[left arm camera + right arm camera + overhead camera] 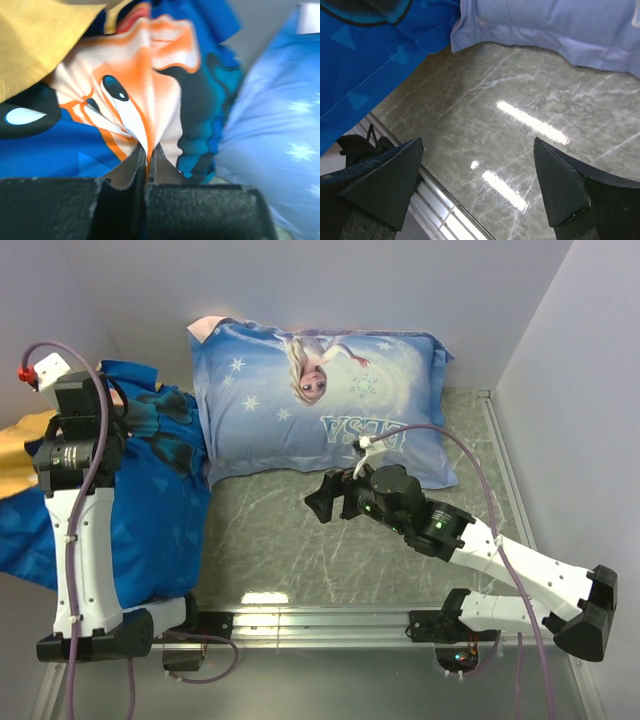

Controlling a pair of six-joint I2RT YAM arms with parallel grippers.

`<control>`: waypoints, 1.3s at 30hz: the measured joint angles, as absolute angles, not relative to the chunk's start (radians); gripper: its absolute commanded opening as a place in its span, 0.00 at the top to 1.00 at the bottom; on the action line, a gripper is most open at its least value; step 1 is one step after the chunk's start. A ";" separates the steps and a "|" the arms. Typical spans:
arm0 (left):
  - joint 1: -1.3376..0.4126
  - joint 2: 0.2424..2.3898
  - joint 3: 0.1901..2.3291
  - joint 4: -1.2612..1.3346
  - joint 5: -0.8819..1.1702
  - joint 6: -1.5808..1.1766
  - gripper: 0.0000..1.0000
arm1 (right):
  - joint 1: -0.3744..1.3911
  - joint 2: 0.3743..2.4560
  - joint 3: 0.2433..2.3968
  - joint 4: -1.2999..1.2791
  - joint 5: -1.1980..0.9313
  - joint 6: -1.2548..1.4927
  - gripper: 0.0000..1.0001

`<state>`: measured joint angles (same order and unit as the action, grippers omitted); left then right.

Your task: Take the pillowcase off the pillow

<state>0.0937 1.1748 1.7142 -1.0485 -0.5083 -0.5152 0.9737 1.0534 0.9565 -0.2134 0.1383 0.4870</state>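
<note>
The pillowcase (150,510) lies at the left of the table, blue side up, with its yellow side (22,455) showing at the far left edge. My left gripper (105,400) hangs over its far end. In the left wrist view this gripper (147,150) is shut on a pinched fold of the pillowcase (165,90), where the print is orange and white. The pillow is in plain view. My right gripper (320,502) hovers open over bare table; in its own view the right gripper (479,145) has nothing between its fingers, and the pillowcase (370,60) lies ahead to the left.
A light blue Elsa-print pillow (320,390) lies across the back of the table, touching the pillowcase; the same Elsa pillow (280,140) fills the right of the left wrist view. A metal rail (300,620) runs along the near edge. Walls close in the back and right.
</note>
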 measured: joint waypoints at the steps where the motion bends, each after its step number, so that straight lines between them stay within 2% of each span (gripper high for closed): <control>1: 0.080 1.172 1.737 -1.053 -0.499 -0.518 1.00 | 0.976 1.064 0.970 -0.213 0.140 0.482 0.02; 8: -0.038 1.127 1.728 -1.054 -0.467 -0.583 1.00 | 1.055 1.137 1.057 -0.194 0.167 0.451 0.02; 23: -0.328 1.146 1.692 -1.029 -0.601 -0.671 1.00 | 1.436 1.252 1.167 -0.038 0.348 0.253 0.00; 39: -0.458 1.208 1.691 -0.993 -0.671 -0.669 1.00 | 1.491 1.485 1.363 -0.058 0.457 0.060 0.00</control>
<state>-0.4583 1.2079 1.6905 -0.9928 -0.6712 -0.6689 1.4910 1.4849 1.3628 -0.0578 0.4568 0.0605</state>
